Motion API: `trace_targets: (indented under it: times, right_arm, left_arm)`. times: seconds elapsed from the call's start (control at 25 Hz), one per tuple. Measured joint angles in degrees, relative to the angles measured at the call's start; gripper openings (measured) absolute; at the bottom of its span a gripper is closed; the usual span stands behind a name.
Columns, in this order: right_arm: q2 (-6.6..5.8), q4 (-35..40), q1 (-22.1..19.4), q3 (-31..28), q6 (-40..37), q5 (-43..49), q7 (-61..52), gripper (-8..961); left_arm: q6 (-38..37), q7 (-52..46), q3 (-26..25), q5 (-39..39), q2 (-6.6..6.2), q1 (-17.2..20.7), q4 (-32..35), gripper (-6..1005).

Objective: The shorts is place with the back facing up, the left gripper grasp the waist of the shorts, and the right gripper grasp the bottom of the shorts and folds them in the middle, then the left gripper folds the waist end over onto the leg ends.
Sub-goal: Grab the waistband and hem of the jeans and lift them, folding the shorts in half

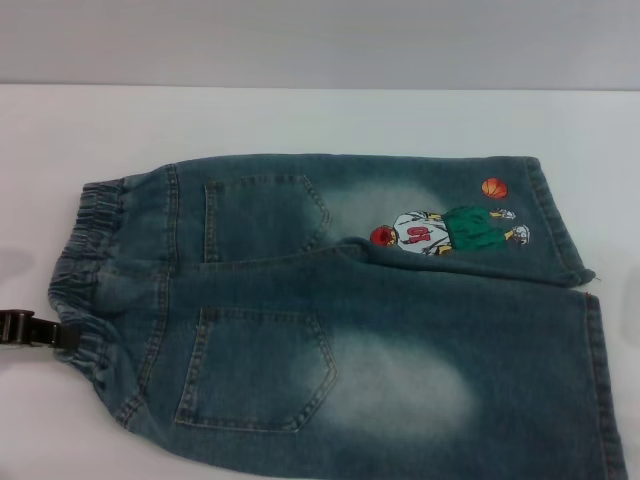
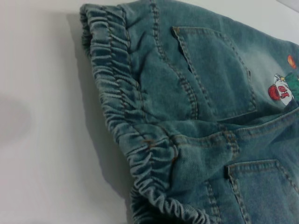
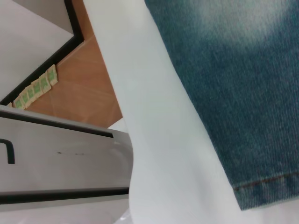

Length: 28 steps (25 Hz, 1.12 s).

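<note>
The blue faded-denim shorts (image 1: pixel 340 320) lie flat on the white table, back pockets up. Their ruffled waist (image 1: pixel 85 265) is at the left and the bottom hems (image 1: pixel 560 215) at the right. The cartoon print with the orange ball (image 1: pixel 450 228) is on the far leg. My left gripper (image 1: pixel 40 329) shows as a dark piece at the left edge, right against the near part of the waistband. The left wrist view looks closely along the waist (image 2: pixel 126 116) and a pocket (image 2: pixel 215 74). One leg hem (image 3: pixel 266 186) shows at the right of the right wrist view. My right gripper is out of view.
The white table (image 1: pixel 300 120) reaches beyond the shorts at the back and left. Past the table's edge (image 3: pixel 126 116), the right wrist view shows brown floor (image 3: pixel 79 79) and a grey-white panel (image 3: pixel 56 163).
</note>
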State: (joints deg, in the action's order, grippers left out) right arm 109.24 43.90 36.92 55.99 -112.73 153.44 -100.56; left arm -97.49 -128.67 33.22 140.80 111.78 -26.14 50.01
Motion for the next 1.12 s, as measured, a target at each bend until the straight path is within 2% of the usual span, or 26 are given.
trace_targets:
  times: [0.6,0.88,1.12]
  right_arm:
    - [1.51,0.02,0.35,-0.03,2.05,1.93,-0.35,614]
    - [1.64,-0.10,0.66,-0.10,3.30,2.00,-0.58,612]
    - [2.24,-0.17,0.74,-0.13,4.01,2.04,-0.67,610]
  left_arm:
    - [-0.14,0.01,0.00,0.00,0.18,-0.29,0.00,47]
    - [-0.22,0.00,0.00,0.00,0.19,-0.39,0.00,47]
    - [-0.20,0.00,-0.09,0.00,0.33,-0.45,0.00,47]
